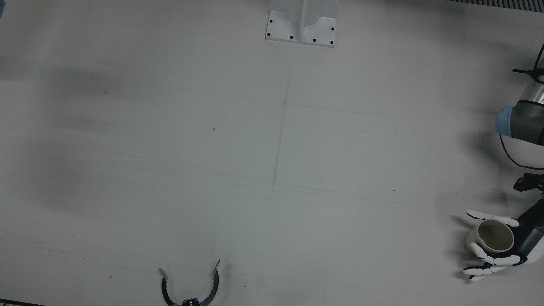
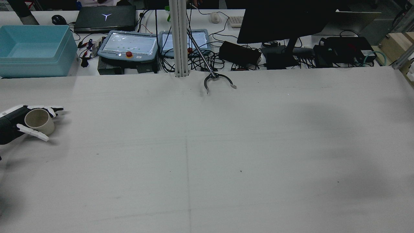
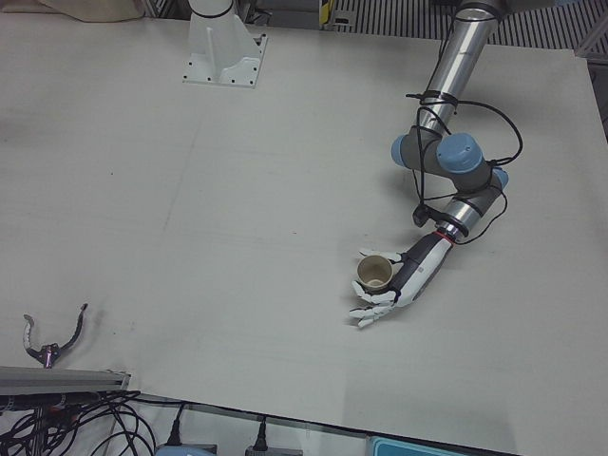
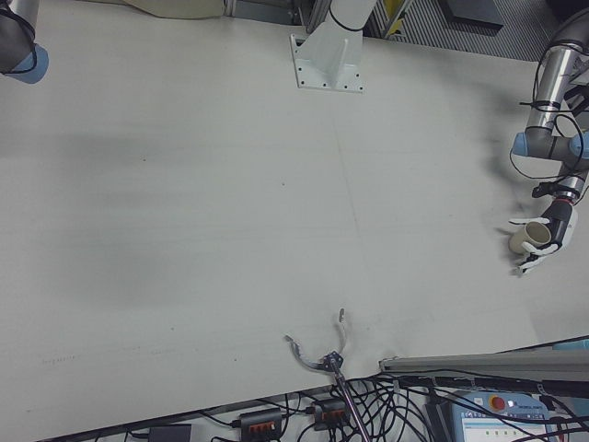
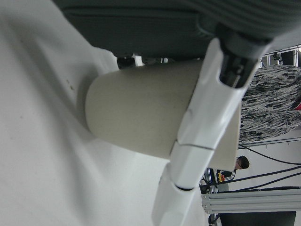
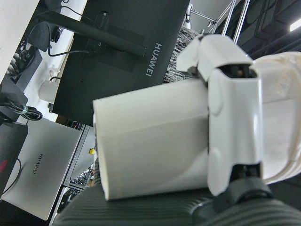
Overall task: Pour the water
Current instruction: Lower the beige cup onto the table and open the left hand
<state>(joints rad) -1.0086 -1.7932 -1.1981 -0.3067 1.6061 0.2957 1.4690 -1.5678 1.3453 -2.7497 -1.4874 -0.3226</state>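
A beige paper cup stands upright on the white table, near its edge on my left arm's side. My left hand is wrapped around the cup from the side, with fingers on both flanks. The rear view shows the same cup in that hand at far left. In the left hand view a finger lies across the cup. My right hand shows only in its own view: its fingers clasp a white cup held in the air before a monitor.
A black toothed clamp tool lies at the table's operator-side edge. A white post's bracket is bolted at the robot side. Beyond the table in the rear view are a blue bin, teach pendants, cables and a monitor.
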